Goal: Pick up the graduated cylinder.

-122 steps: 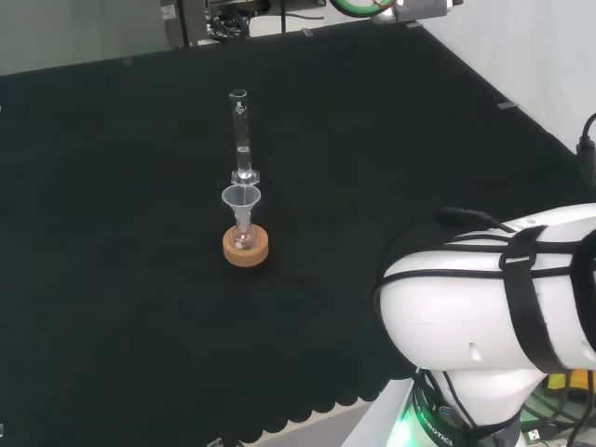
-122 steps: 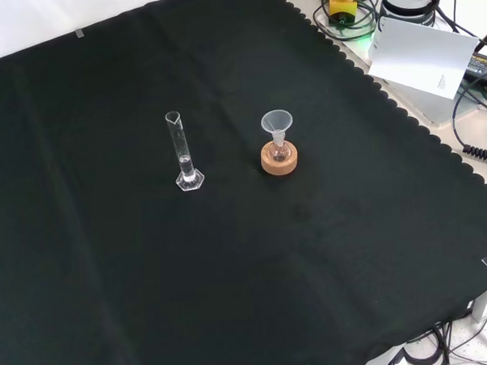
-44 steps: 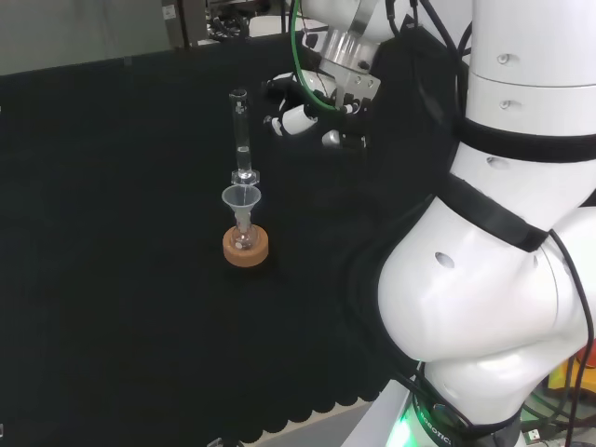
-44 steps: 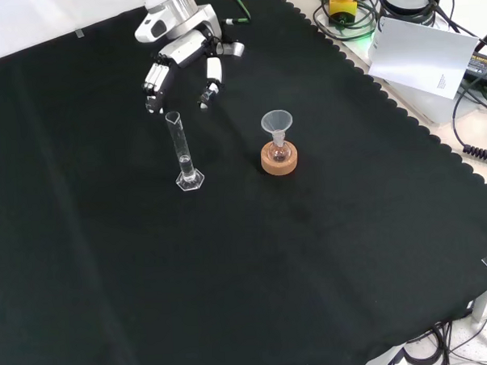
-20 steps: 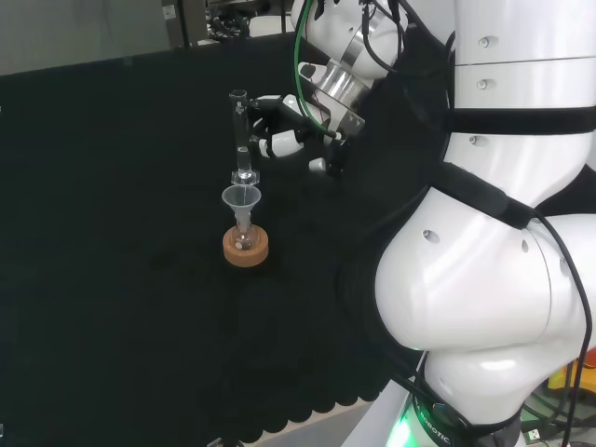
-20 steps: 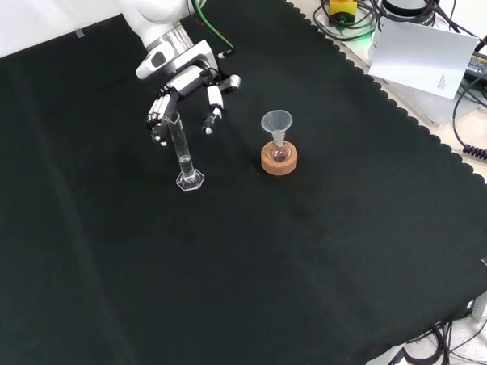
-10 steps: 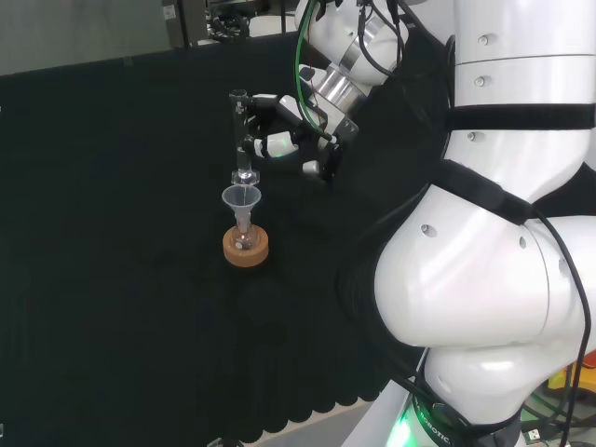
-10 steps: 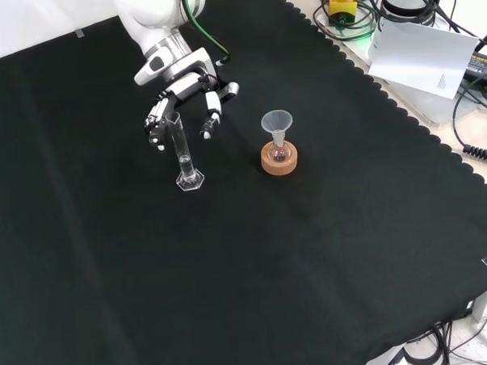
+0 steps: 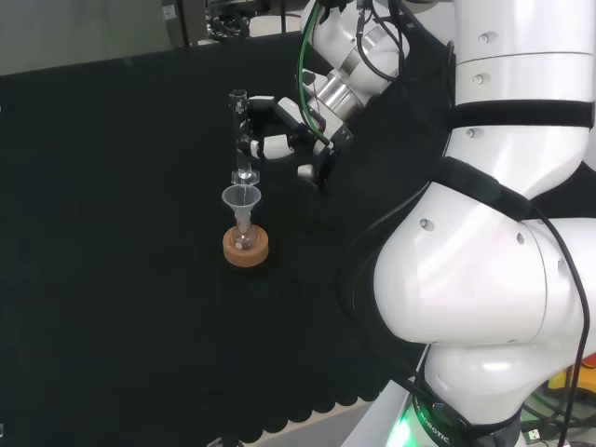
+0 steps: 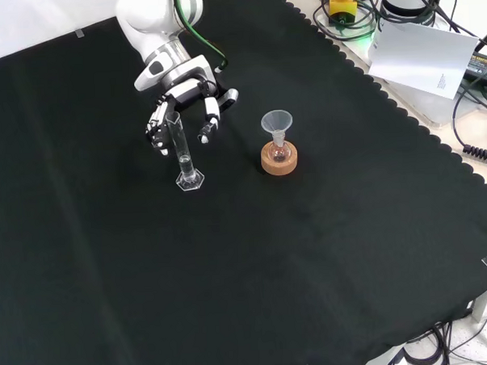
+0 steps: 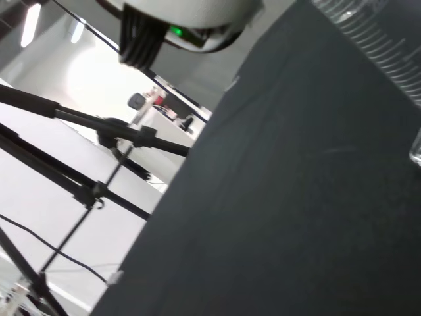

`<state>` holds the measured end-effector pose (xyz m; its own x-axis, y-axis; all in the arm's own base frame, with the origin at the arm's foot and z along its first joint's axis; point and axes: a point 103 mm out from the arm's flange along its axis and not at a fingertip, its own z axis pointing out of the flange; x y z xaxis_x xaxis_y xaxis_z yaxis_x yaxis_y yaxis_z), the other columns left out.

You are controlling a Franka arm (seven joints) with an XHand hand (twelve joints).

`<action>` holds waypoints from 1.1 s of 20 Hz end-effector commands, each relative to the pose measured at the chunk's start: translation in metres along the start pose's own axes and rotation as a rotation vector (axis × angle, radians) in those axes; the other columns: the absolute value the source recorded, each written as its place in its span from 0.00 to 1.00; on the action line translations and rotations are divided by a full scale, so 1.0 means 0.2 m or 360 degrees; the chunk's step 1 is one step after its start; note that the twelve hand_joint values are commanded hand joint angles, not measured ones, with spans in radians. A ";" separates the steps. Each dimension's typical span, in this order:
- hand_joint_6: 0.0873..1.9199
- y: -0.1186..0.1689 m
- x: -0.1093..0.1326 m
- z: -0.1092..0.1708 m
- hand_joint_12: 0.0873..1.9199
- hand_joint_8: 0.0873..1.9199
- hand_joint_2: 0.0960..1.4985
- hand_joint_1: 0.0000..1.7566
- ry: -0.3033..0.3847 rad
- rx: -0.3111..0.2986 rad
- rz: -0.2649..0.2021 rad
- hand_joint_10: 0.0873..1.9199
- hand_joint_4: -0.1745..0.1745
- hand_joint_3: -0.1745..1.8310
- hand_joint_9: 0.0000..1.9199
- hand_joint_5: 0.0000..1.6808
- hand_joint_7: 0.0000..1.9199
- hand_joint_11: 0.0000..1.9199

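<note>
Front view: the graduated cylinder (image 10: 182,153) stands upright on its hexagonal foot on the black-clothed counter (image 10: 255,263), and the hand (image 10: 180,100) reaches down from above to its upper part, fingers (image 10: 155,124) spread to the left of the tube and another digit (image 10: 211,118) to its right, so the top of the cylinder sits between them. The fingers look loosely bent around the tube rather than clamped; whether they touch the glass cannot be told. To the right of the cylinder, a small flask with a funnel (image 10: 276,122) in its neck sits in a cork ring (image 10: 279,159). In the head view the graduated cylinder (image 9: 241,135) stands just behind the funnel (image 9: 241,199) and cork ring (image 9: 246,246), with the hand (image 9: 279,140) at its right, fingers curving toward the tube at mid-height. In the wrist view a ribbed clear edge of the graduated cylinder (image 11: 375,43) shows close against the dark cloth.
</note>
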<state>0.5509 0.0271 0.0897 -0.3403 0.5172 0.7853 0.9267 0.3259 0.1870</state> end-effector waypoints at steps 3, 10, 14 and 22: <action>0.17 0.03 0.02 0.05 0.63 0.27 0.38 0.62 0.0091 -0.0052 -0.0062 0.19 0.40 0.44 0.42 0.36 0.28 0.28; 0.22 0.03 -0.02 0.06 0.62 0.27 0.38 0.62 0.0183 -0.0046 -0.0069 0.18 0.40 0.44 0.43 0.34 0.28 0.30; 0.24 0.03 -0.04 0.08 0.61 0.28 0.38 0.62 0.0222 -0.0066 -0.0057 0.18 0.40 0.44 0.45 0.34 0.29 0.32; 0.23 0.03 -0.05 0.09 0.59 0.28 0.38 0.62 0.0263 -0.0076 -0.0053 0.18 0.38 0.44 0.46 0.30 0.28 0.34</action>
<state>0.5561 0.0380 0.0727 -0.3452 0.3768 0.8596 0.9227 0.3035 0.2375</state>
